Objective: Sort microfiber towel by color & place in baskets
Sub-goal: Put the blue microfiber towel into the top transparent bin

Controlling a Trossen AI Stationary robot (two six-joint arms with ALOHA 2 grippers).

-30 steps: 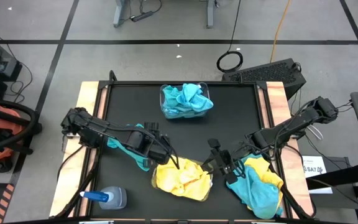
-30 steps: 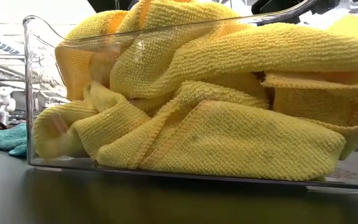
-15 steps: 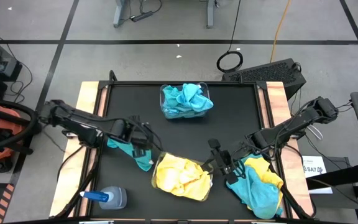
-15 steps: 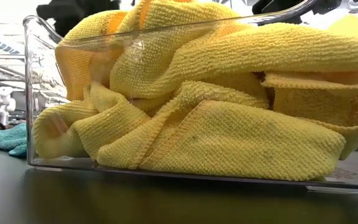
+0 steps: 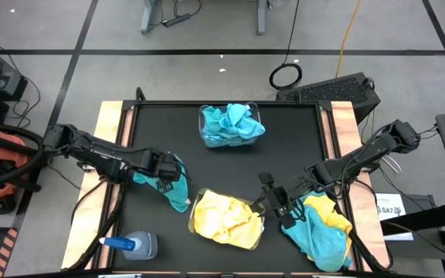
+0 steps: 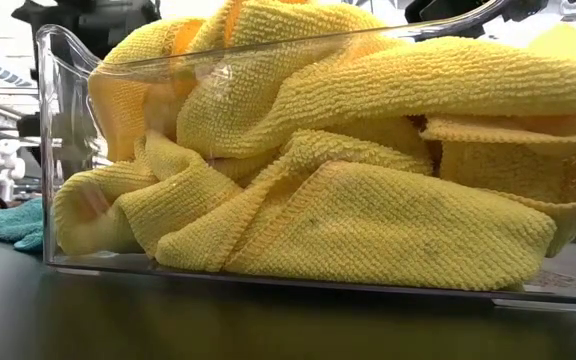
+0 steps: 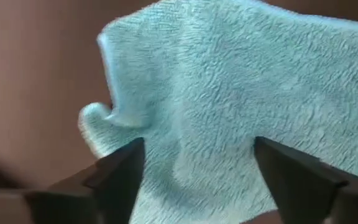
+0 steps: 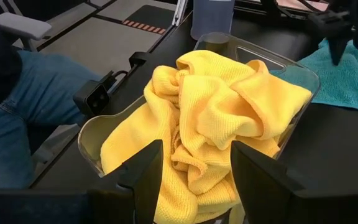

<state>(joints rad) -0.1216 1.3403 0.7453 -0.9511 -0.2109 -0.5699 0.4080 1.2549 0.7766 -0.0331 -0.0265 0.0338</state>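
Though the yellow-filled bin [image 6: 318, 150] blocks the low view, both grippers [image 5: 170, 171] [image 5: 275, 202] show fingers spread. Left hovers over a turquoise cloth [image 5: 168, 188] on the black table [image 5: 284, 147].

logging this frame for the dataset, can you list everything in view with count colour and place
basket: one, clear, near table edge, full of yellow towels
basket: one, clear, far middle, holding turquoise towels
turquoise towel: one, loose on the table's left side
towel pile: turquoise and yellow mixed, near right corner
spray bottle: one, clear with blue cap, standing near left corner
table: one, black top
person: jeans, beyond the table in the right wrist view
left tool: open, over the loose turquoise towel
right tool: open, beside the yellow basket
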